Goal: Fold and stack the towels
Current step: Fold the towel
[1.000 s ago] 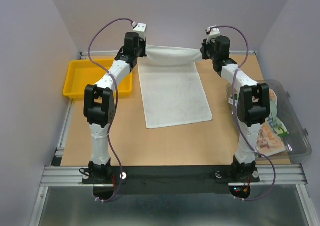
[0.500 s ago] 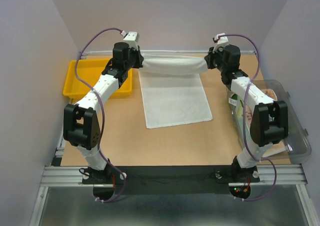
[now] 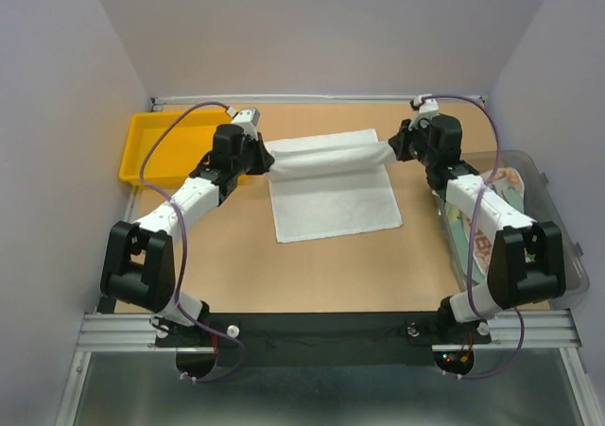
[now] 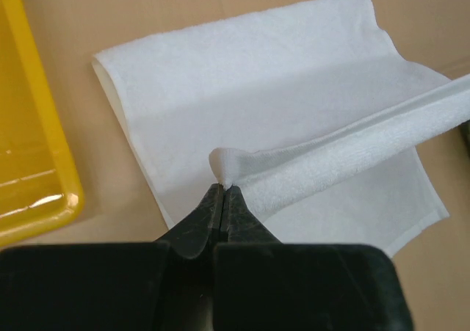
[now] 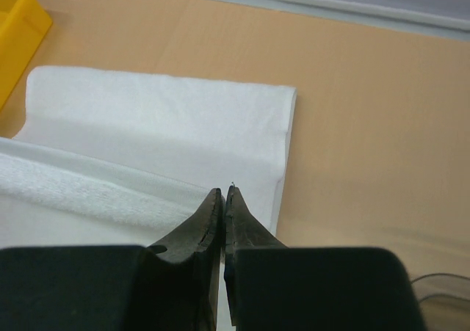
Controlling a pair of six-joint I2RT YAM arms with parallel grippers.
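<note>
One white towel (image 3: 331, 209): centre of table (image 3: 331, 275), far edge lifted, stretched between both grippers.
Left gripper (image 4: 222, 191): one, clamped on towel's left corner.
Right gripper (image 5: 224, 195): one, clamped on right corner.
Yellow tray (image 3: 151, 152): one, far left.
Clear bin (image 3: 567, 251): one, right edge.

A yellow plastic tray (image 3: 151, 157) sits to the left of the left claw (image 3: 267, 160), near it but not touching. Its floor is glossy and its rim is raised. A clear plastic bin (image 3: 567, 256) stands to the right of the right claw (image 3: 389, 150), further back toward the table's front edge, along the right side. A brown table (image 3: 331, 265) spreads beneath both claws. Ahead of the claws a grey metal strip (image 3: 321, 96) runs along the table's far edge. Pale lilac walls (image 3: 312, 29) rise beyond it and at either side. Well behind the claws, a ribbed metal rail (image 3: 331, 330) lies along the near edge.
</note>
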